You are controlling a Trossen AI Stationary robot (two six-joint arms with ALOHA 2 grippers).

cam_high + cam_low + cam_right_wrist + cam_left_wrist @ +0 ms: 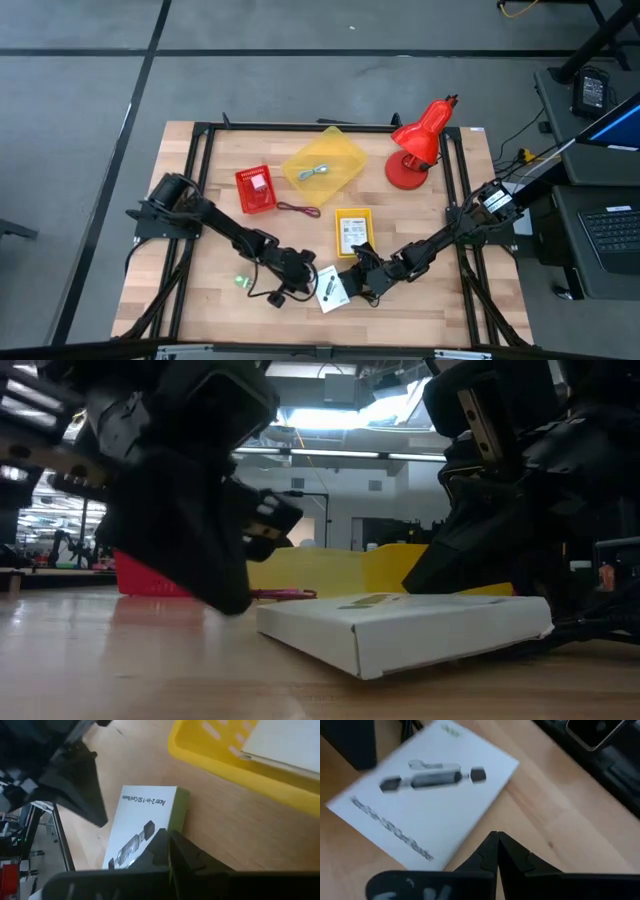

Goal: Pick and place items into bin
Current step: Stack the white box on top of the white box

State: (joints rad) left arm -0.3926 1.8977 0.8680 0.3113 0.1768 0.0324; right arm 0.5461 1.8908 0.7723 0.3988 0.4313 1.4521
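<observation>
A white printed packet (pixel 332 288) (pixel 425 795) (pixel 142 820) lies flat on the wooden table near its front edge, between my two grippers. My left gripper (pixel 305 272) (pixel 497 839) is shut, its tips low over the wood right beside the packet's left edge. My right gripper (pixel 360 270) (pixel 168 837) is shut too, with its tips over the packet's right end. A tiny green object (pixel 240 282) lies left of the packet. A dark red cord (pixel 298 208) lies farther back. My left gripper's shut fingertips (pixel 490 845) stand slanting down at the packet's edge (pixel 465 847); I cannot tell whether they touch it. My right gripper's shut fingertips (pixel 160 842) slant down over the packet's end (pixel 150 827) from the table's right; I cannot tell whether they touch it.
A small yellow tray (pixel 352 213) (pixel 225 765) holding a white card (pixel 290 740) sits just behind the packet. Farther back stand a red bin (pixel 256 188), a large yellow bin (pixel 323 165) with a small item inside, and a red desk lamp (pixel 420 145).
</observation>
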